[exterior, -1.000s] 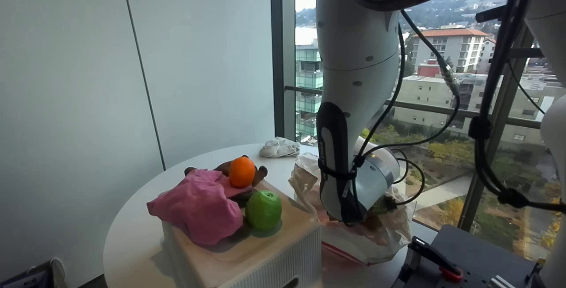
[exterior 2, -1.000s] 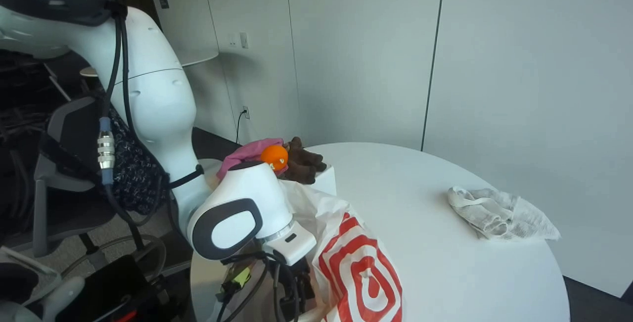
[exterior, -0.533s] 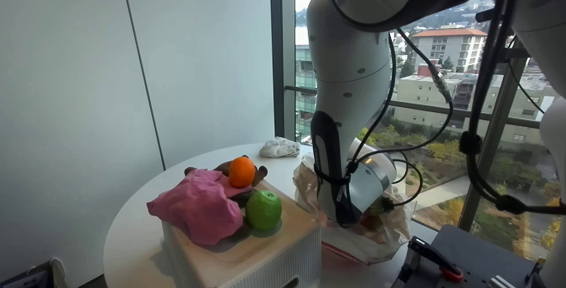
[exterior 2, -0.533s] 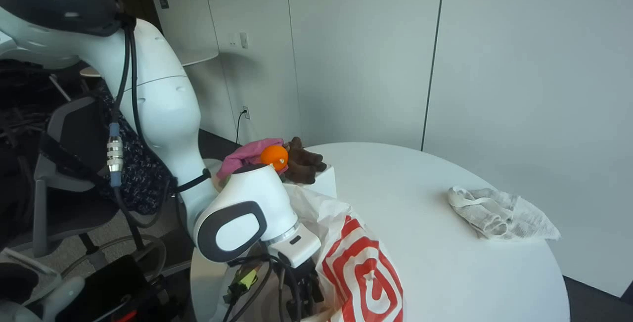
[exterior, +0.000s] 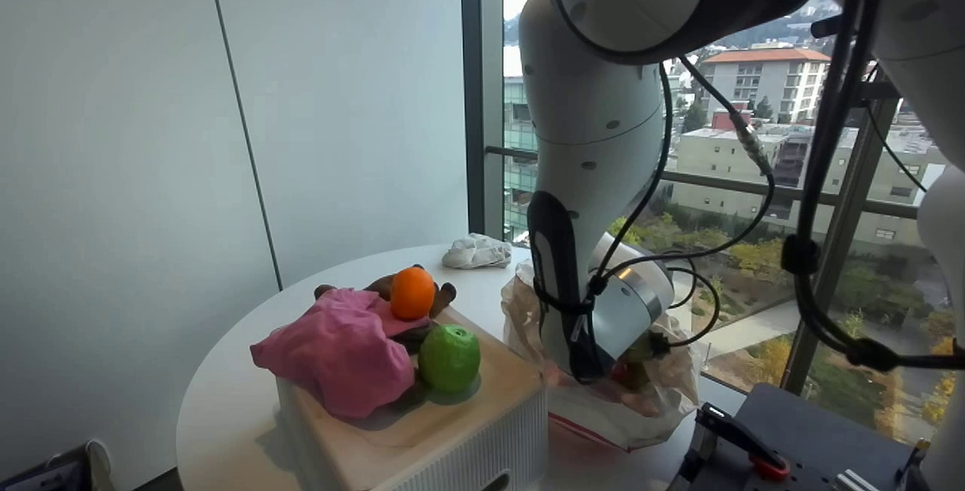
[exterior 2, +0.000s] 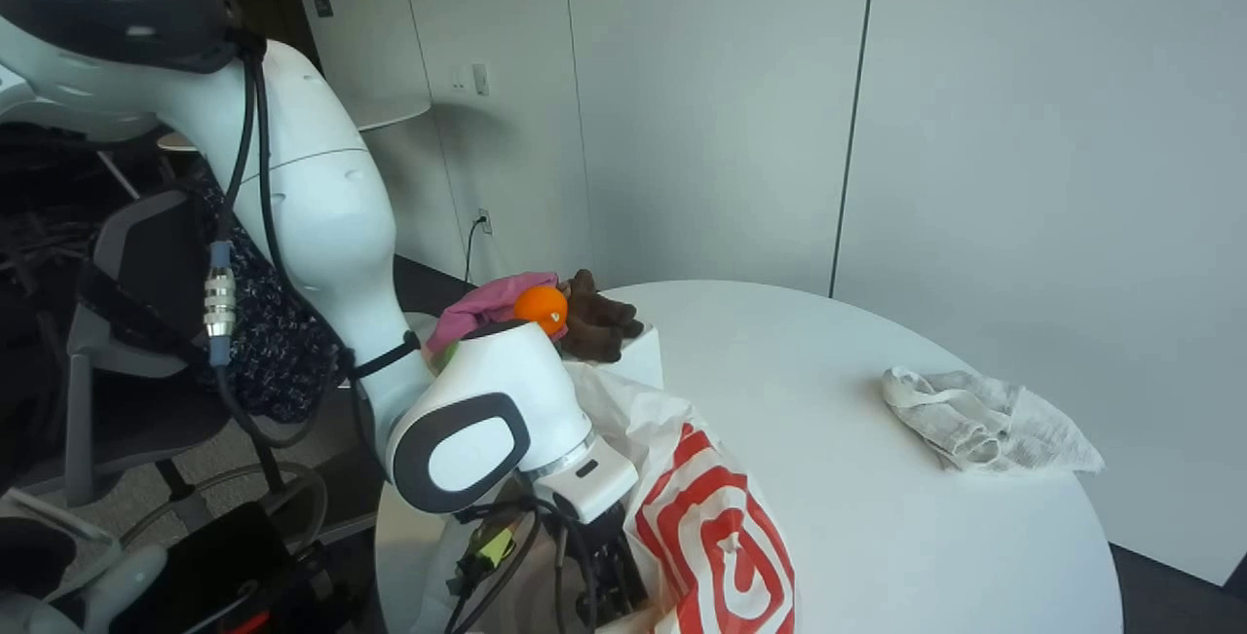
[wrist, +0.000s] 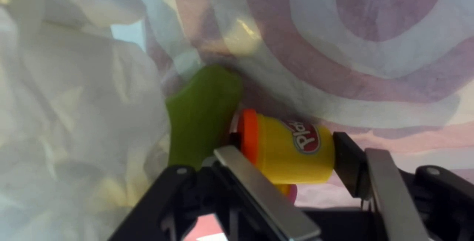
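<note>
Possibly another tub (wrist: 291, 192), mostly hidden behind yellow tub (wrist: 290, 156)

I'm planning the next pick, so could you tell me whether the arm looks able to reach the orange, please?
Probably not directly: the gripper is down inside the plastic bag, with the yellow can between its fingers, though the orange sits uncovered, so lifting out might free the way.

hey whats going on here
A robot arm has its gripper down in a red-and-white bag. In the wrist view its fingers appear closed on a yellow Play-Doh can, one at each end, beside a green object I can't identify. Whether the can hangs free, I can't tell. On a box nearby are a pink cloth, an orange and a green fruit.
</note>
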`<state>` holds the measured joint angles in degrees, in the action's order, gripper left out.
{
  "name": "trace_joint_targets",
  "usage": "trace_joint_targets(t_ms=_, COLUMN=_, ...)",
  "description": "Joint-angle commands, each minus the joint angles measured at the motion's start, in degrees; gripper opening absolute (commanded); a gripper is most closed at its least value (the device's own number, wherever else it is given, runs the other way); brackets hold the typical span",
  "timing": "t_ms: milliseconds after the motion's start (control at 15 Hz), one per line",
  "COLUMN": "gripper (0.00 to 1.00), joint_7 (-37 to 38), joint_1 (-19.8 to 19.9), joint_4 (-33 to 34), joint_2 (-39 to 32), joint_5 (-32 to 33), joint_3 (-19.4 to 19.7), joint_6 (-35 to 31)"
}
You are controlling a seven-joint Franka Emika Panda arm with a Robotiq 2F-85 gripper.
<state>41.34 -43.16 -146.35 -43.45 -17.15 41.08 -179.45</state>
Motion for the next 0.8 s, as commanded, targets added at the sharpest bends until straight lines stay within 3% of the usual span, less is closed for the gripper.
trace_joint_targets(t_ms=0, gripper=0.37, joint_7=-2.3, joint_1=-0.8, joint_4=-1.7, joint_2=5.2, joint_5=-0.6, joint_3=1.3, joint_6=2.1)
trace_joint_targets(t_ms=267, gripper=0.33, joint_7=-4.6, joint_1=-3.1, joint_4=-4.5, joint_2=14.0, joint_5=1.6, joint_3=5.6, joint_6=6.5)
trace_joint_targets(t_ms=400, gripper=0.33, joint_7=-6.6, joint_1=-6.3, joint_4=-6.3, joint_2=20.4, joint_5=4.5, joint_3=10.9, joint_6=10.4)
trace_joint_targets(t_ms=533, gripper=0.33, joint_7=-13.4, joint_1=-9.3, joint_4=-6.1, joint_2=26.0, joint_5=2.8, joint_3=14.9, joint_6=15.6)
trace_joint_targets(t_ms=733, gripper=0.33, joint_7=-16.8, joint_1=-16.5, joint_4=-5.9, joint_2=35.0, joint_5=8.5, joint_3=25.6, joint_6=23.0)
